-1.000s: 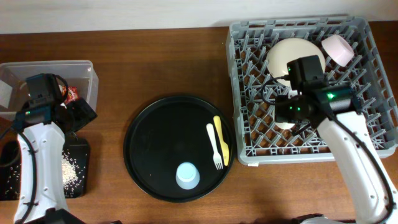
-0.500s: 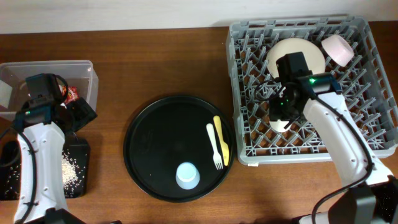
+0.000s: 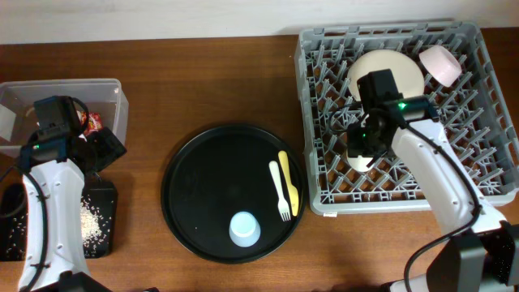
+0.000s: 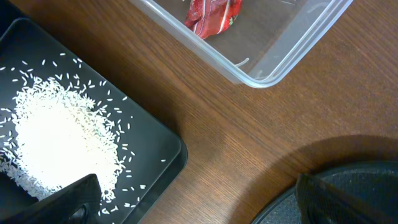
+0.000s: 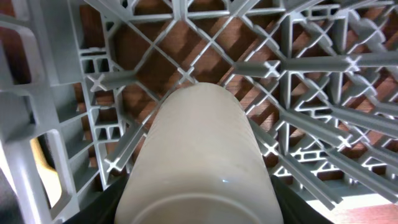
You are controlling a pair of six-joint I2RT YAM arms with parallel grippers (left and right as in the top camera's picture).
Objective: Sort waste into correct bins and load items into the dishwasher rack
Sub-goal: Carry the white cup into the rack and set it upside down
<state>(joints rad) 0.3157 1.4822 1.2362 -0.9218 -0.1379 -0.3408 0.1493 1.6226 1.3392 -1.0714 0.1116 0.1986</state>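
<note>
My right gripper (image 3: 366, 152) is shut on the white cup (image 5: 199, 155) and holds it low among the pegs of the grey dishwasher rack (image 3: 486, 174). The cream plate (image 3: 405, 69) and pink bowl (image 3: 442, 63) stand in the rack's far part. The light blue cup (image 3: 245, 229), yellow knife (image 3: 289, 182) and fork (image 3: 280, 191) lie on the round black tray (image 3: 195, 191). My left gripper (image 3: 99, 150) is open over bare table between the clear box (image 3: 117, 91) and the rice tray. The red wrapper (image 4: 211, 14) lies in the clear box. Rice (image 4: 53, 140) lies in the shallow black tray (image 4: 168, 152). The tissue is not visible.
The round black tray's rim (image 4: 348, 186) shows at the lower right of the left wrist view. Rack pegs (image 5: 298, 68) stand close around the white cup.
My right arm has swung left and drawn in over the rack, bringing the white cup down among the pegs. The left arm has not moved.
</note>
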